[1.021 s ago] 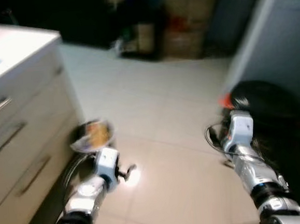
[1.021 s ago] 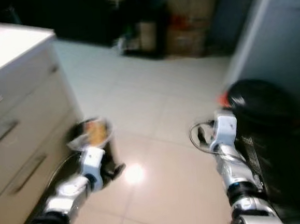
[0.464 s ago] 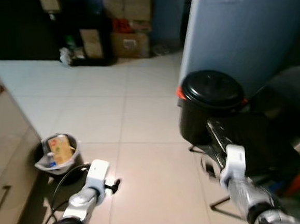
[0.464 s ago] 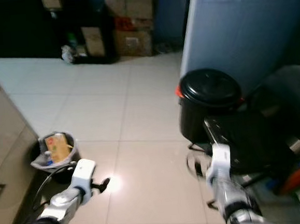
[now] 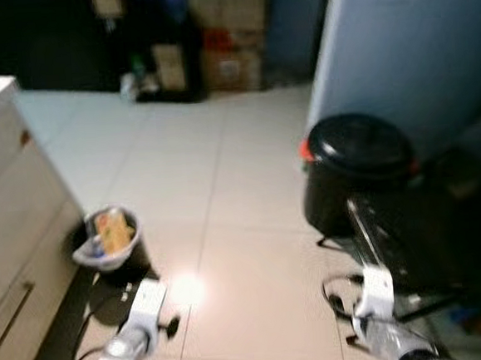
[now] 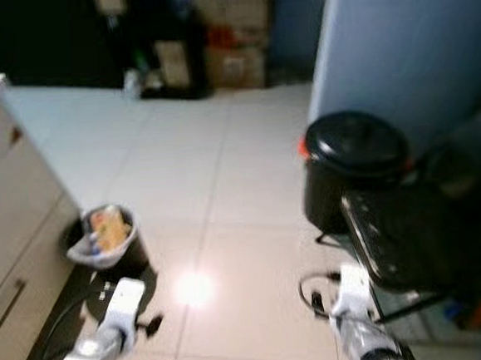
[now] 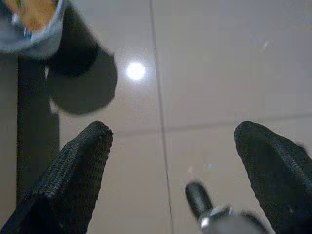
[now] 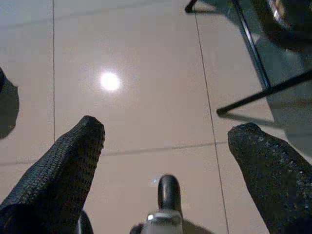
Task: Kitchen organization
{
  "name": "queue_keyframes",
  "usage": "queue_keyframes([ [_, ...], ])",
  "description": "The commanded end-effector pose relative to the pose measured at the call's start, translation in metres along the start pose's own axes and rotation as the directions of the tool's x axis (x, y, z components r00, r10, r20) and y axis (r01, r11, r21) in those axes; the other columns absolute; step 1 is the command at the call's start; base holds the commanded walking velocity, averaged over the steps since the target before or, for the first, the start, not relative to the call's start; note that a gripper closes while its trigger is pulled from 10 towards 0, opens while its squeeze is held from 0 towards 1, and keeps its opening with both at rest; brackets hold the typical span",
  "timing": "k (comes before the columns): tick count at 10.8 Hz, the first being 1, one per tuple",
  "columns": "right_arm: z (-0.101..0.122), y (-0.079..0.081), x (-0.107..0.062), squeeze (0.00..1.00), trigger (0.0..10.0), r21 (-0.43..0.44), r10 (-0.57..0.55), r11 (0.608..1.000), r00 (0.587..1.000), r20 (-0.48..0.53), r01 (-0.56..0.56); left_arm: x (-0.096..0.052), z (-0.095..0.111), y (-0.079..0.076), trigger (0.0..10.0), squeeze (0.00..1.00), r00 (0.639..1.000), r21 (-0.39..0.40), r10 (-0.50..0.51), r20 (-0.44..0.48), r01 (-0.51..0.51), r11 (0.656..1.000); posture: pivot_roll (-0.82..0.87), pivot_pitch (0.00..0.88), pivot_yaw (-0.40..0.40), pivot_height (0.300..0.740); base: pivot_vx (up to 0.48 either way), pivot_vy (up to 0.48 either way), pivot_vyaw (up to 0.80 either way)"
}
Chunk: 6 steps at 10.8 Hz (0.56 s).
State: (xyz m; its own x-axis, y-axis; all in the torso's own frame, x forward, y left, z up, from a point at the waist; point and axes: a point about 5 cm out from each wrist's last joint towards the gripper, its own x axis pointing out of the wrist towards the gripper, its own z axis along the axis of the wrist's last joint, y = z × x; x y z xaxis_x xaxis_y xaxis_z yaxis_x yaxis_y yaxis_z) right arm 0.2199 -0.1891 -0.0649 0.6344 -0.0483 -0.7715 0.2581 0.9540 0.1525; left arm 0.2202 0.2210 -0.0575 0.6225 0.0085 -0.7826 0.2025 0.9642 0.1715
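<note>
The left gripper (image 7: 170, 161) and right gripper (image 8: 165, 161) hang spread wide and empty over the tiled floor (image 5: 249, 188). Both eye views are blurred. A small bin (image 5: 109, 240) of rubbish stands beside the cabinet (image 5: 10, 215); across the floor from it stands a black lidded bin (image 5: 358, 166), with indistinct dark objects alongside.

Both arms low, reaching forward and down. Left gripper (image 7: 173, 146) spread wide, fingers (image 7: 73, 170) splayed apart with nothing between them. Left arm (image 5: 139, 325) at seven o'clock in the head view, pointing toward twelve. Right gripper (image 8: 165, 146) likewise gaping, empty. Right arm (image 5: 374, 307) at five o'clock, wrist cable looped beside it.
</note>
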Motion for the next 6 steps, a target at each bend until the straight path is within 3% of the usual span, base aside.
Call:
queue_keyframes([
  [1,-0.009,-0.005,-0.002,0.00,10.0,0.021,-0.012,1.000,0.999,-0.033,0.013,-0.002,-0.012,0.001,10.0,0.00,0.999,0.017,0.010,-0.051,-0.009,1.000,0.06,0.000,-0.020,0.740,0.000,0.000,0.00],
  [3,-0.023,-0.009,-0.004,0.00,10.0,0.008,-0.013,1.000,0.998,-0.067,0.014,-0.005,-0.031,-0.002,10.0,0.00,0.995,0.016,0.007,-0.102,-0.006,1.000,0.06,0.000,-0.023,0.740,0.000,0.000,0.00],
  [6,-0.028,-0.012,-0.006,0.00,10.0,-0.027,-0.022,0.999,0.996,-0.084,0.019,-0.006,-0.036,-0.007,10.0,0.00,0.993,0.024,-0.002,-0.118,0.005,1.000,0.06,0.000,-0.033,0.740,0.000,0.000,0.00],
])
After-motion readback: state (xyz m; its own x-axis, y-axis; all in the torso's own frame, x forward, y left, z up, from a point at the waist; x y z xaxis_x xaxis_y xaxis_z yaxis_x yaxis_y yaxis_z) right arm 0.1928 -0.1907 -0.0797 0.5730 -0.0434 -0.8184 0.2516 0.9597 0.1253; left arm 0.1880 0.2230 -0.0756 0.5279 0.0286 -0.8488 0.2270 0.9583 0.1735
